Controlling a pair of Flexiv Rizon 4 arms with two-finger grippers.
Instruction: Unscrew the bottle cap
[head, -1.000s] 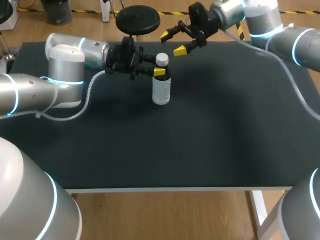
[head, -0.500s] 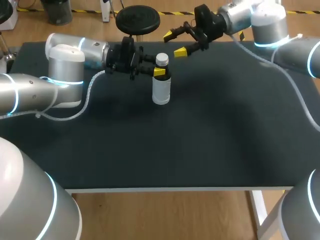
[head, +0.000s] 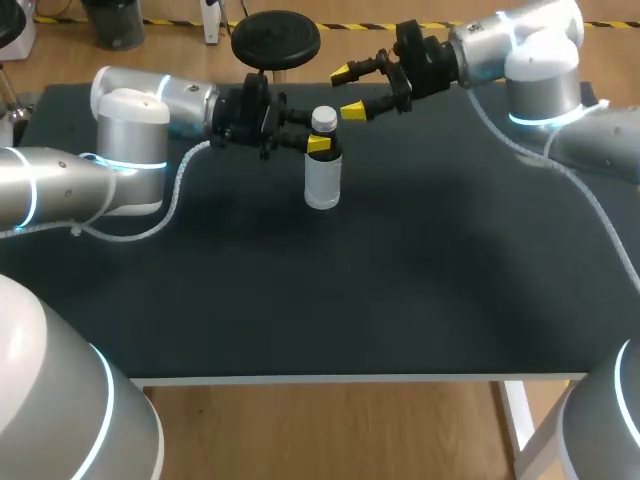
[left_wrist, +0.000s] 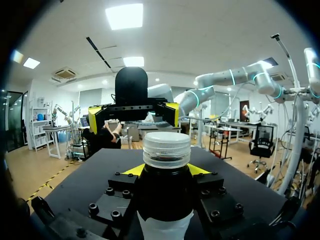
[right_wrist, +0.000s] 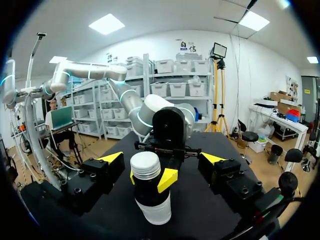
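One bottle (head: 322, 178) stands upright at the far middle of the counter (head: 400, 290), white cap (head: 323, 118) on. Just below the cap the left claw (head: 320, 144) is clamped on it, a finger each side. Just right of the cap, slightly farther, the right claw (head: 350, 91) hangs wide open and empty, not touching.

Next, I'd say: centre the right fingers on the cap only, clear of the left tips, close square, then twist. If the left grip is loose, the bottle likely spins.

Count: one bottle, one cap, two claws.
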